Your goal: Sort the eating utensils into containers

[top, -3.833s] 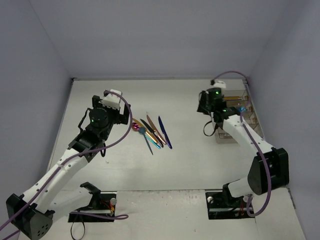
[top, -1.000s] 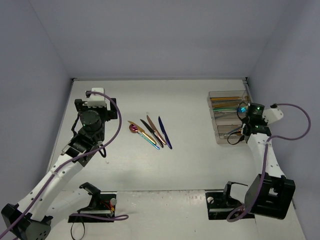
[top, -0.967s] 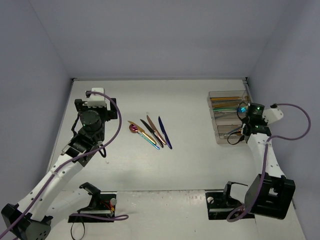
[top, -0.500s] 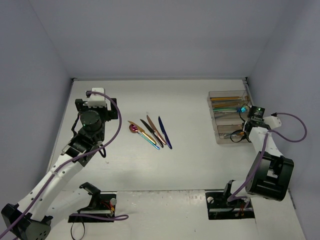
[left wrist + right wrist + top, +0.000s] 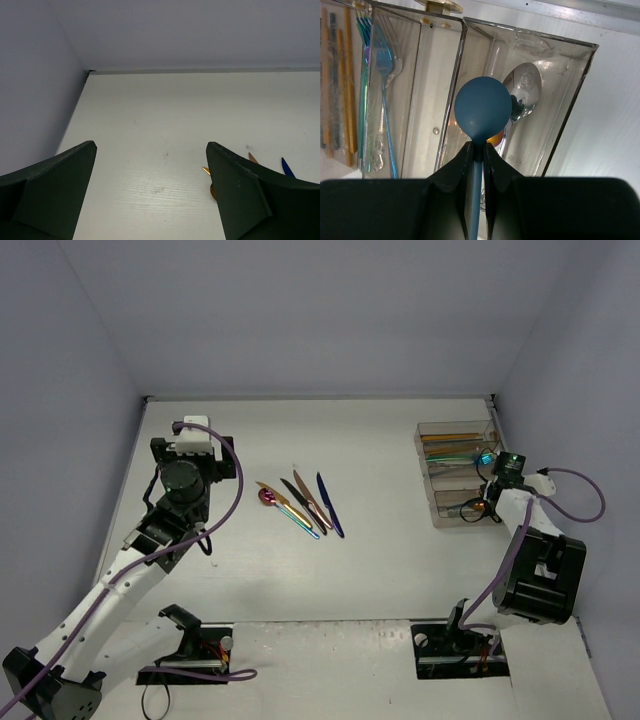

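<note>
My right gripper (image 5: 482,146) is shut on a teal-blue spoon (image 5: 482,110) by its neck, held over the near compartment of the clear containers (image 5: 462,30), where a silver spoon (image 5: 525,89) lies. Teal and blue forks (image 5: 384,65) and gold utensils (image 5: 340,75) lie in other compartments. In the top view the right gripper (image 5: 492,480) is at the containers' (image 5: 440,430) right side. Several utensils (image 5: 300,502) lie on the table at centre-left, with a magenta spoon (image 5: 267,497) among them. My left gripper (image 5: 150,155) is open and empty, above the table left of them.
The table is enclosed by grey walls; the left wall (image 5: 30,75) is close to my left gripper, the right wall (image 5: 590,440) close behind the containers. Utensil tips (image 5: 252,158) show at the right of the left wrist view.
My right arm has swung from the containers' left side round to their right side, picking up the spoon on the way. My left arm drew back left early on, then stayed still.
</note>
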Available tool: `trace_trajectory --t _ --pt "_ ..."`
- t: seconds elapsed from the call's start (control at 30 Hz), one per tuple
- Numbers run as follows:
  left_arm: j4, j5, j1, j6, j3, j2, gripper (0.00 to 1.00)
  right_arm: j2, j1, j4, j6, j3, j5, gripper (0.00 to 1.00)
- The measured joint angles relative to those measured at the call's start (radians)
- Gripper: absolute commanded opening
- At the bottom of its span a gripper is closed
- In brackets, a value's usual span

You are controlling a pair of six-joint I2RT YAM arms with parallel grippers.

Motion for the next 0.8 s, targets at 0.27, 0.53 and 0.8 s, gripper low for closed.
trace_trajectory --t 0.27,0.53,0.8 --pt "-0.003 0.007 0.000 -0.001 0.000 0.014 0.90 0.025 -0.001 0.025 0.024 0.000 -0.009 0.17" --pt "-0.003 0.015 0.000 -0.006 0.000 0.022 0.90 0.049 0.003 0.032 -0.066 0.014 -0.092 0.51" --pt "-0.004 0.022 0.000 -0.008 0.000 0.029 0.90 -0.111 0.171 0.025 -0.223 0.065 -0.134 0.65"
